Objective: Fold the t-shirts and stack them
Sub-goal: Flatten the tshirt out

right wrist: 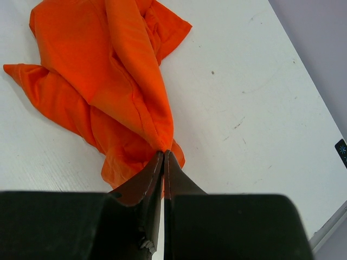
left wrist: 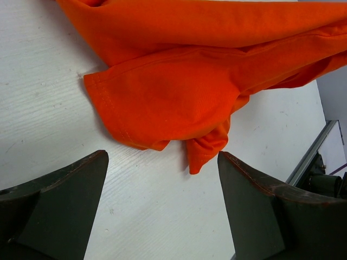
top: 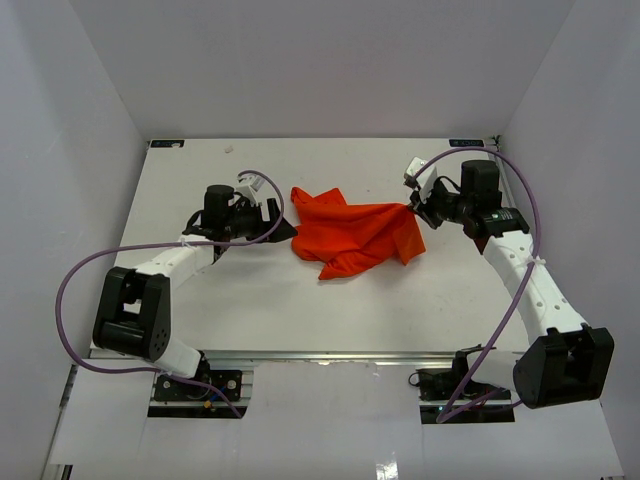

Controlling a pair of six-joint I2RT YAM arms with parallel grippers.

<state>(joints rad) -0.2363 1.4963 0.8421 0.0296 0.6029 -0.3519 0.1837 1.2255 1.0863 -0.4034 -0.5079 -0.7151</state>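
Observation:
The orange-red t-shirt [top: 355, 232] lies crumpled in the middle of the white table. My right gripper [top: 418, 208] is shut on the t-shirt's right edge; in the right wrist view the jaws pinch a fold of the t-shirt [right wrist: 103, 86] at the gripper tips [right wrist: 164, 153]. My left gripper [top: 282, 228] is open and empty, just left of the t-shirt. In the left wrist view the t-shirt [left wrist: 184, 92] lies a little beyond the gripper [left wrist: 162, 162], with a hemmed edge nearest it and bare table between the fingers.
The white table [top: 300, 300] has its near edge with a metal rail at the front. Grey walls enclose the back and both sides. Purple cables loop from both arms.

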